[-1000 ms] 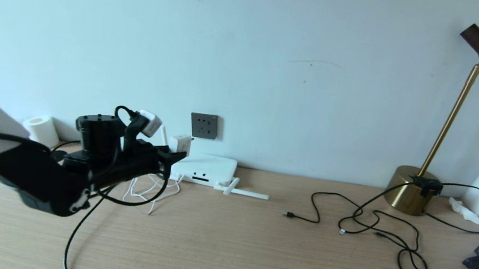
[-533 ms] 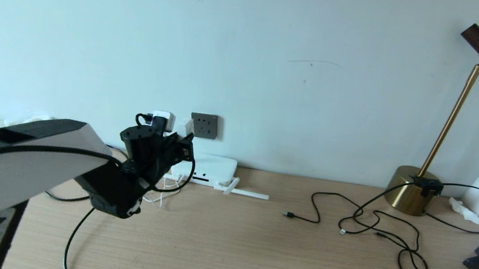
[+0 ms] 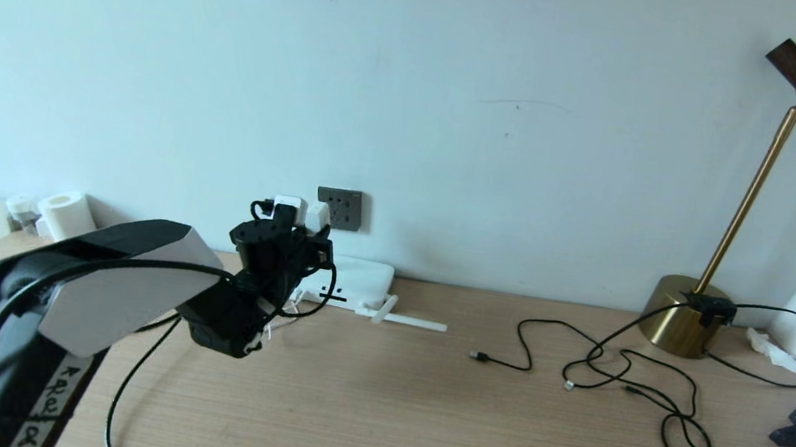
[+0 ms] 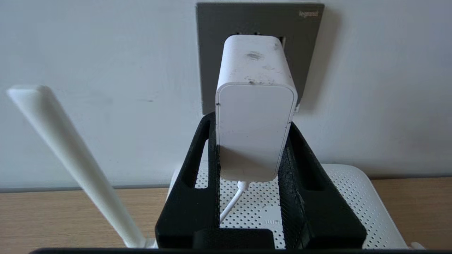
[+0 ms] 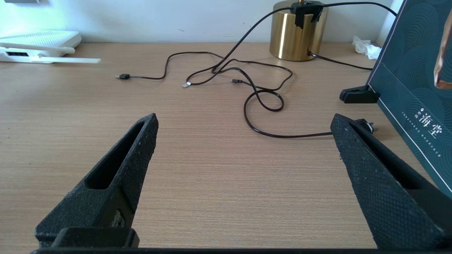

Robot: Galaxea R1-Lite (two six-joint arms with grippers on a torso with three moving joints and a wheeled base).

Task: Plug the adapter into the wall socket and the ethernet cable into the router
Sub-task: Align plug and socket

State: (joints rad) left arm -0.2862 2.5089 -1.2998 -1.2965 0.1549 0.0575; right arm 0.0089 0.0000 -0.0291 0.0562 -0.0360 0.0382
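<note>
Head view: the left gripper (image 3: 316,233) has travelled right and toward the wall since a second ago, when it was already by the router, just left of the socket; it now sits just in front of the wall socket (image 3: 339,208). Its jaws are clamped narrowly on the adapter (image 3: 318,216), which has come along from left of the socket to right against it. In the left wrist view the adapter (image 4: 255,109) stands between the black fingers (image 4: 197,176), its far end at the socket plate (image 4: 260,42); whether the pins are in cannot be told. Its thin white cord (image 4: 231,204) hangs down over the router (image 4: 356,208), which lies flat below the socket, unmoved. The right gripper (image 5: 243,141) hovers over bare desk with jaws spread wide, unchanged, and the thin black cords (image 3: 621,369) lie as before.
</note>
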